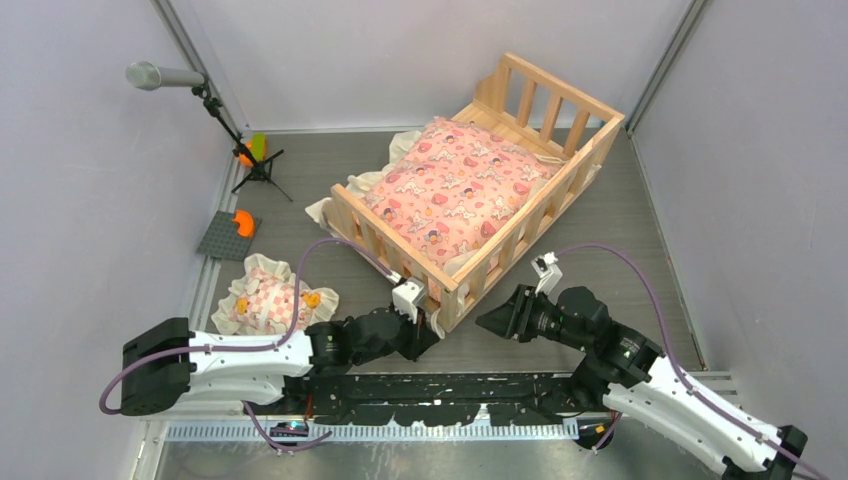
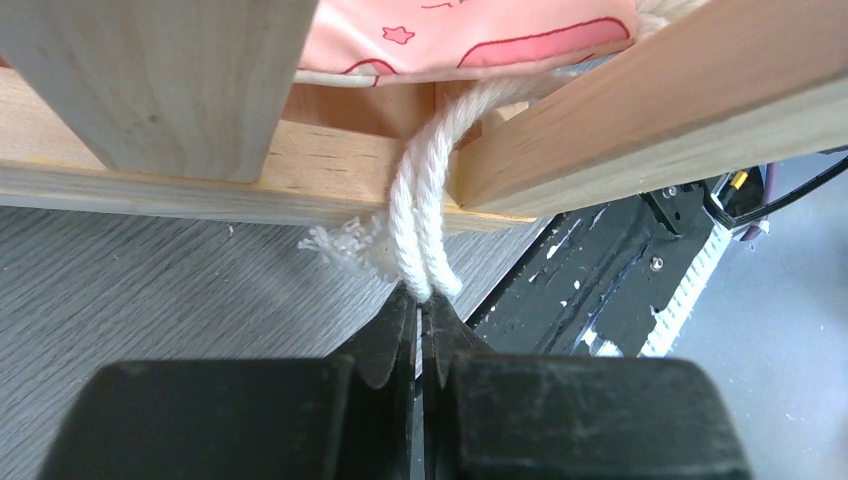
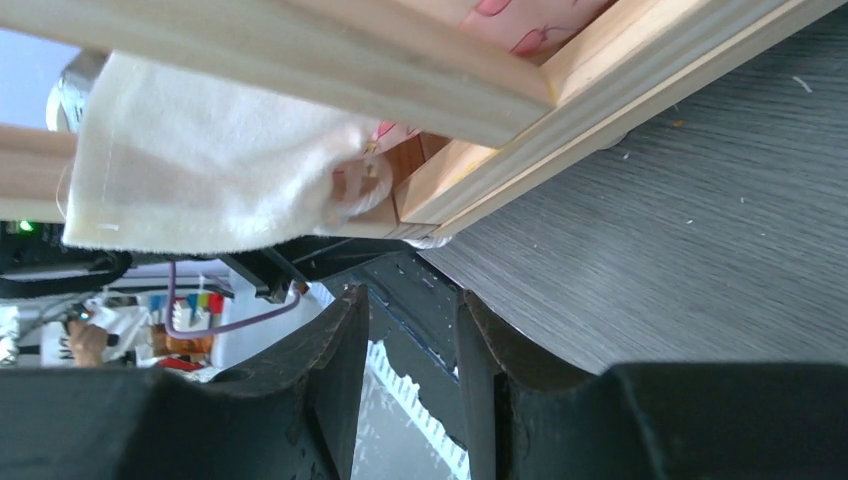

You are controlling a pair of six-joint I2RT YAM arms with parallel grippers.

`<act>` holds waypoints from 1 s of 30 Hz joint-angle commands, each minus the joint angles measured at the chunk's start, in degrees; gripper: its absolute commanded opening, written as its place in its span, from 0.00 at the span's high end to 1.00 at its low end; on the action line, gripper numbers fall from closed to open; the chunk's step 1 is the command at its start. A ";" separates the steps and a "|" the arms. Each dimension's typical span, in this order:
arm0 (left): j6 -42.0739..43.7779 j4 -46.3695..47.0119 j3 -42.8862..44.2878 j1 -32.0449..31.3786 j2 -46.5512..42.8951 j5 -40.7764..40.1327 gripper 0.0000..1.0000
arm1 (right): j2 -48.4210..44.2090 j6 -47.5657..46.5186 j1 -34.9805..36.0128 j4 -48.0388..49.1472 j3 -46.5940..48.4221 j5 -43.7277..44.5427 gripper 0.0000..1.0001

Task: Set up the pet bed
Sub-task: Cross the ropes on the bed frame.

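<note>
Left fingers [image 2: 385, 345]: clenched on the white cord [image 2: 425, 200] at the pet bed [image 2: 170, 90] corner.
Right fingers [image 3: 335, 350]: spread apart, nothing is held.

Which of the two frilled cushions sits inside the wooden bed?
The large pink cushion: it fills the pet bed, while the small checked pillow lies outside, to its left.
</note>
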 commanded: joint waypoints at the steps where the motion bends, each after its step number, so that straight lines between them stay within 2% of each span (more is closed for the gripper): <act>1: 0.31 2.75 2.28 -0.29 0.01 0.63 1.00 | 0.75 -1.01 9.96 1.11 3.41 17.82 0.58; 6: 0.18 1.76 2.37 -0.29 -0.63 0.59 1.00 | 4.54 -0.31 20.69 9.51 2.23 29.23 0.58; 11: 0.18 1.38 2.28 -0.22 -1.30 0.49 1.00 | 6.73 -0.77 26.58 17.48 0.76 36.72 0.60; 17: 0.18 1.58 2.24 -0.22 -0.78 0.66 1.00 | 9.05 -0.45 27.69 19.94 0.55 39.35 0.61; 23: 0.26 2.07 2.45 -0.26 -0.21 0.97 1.00 | 10.77 0.33 27.80 19.94 0.16 41.72 0.67; 30: 0.29 2.49 2.26 -0.22 0.24 1.11 1.00 | 12.01 0.75 27.76 22.51 0.00 40.49 0.61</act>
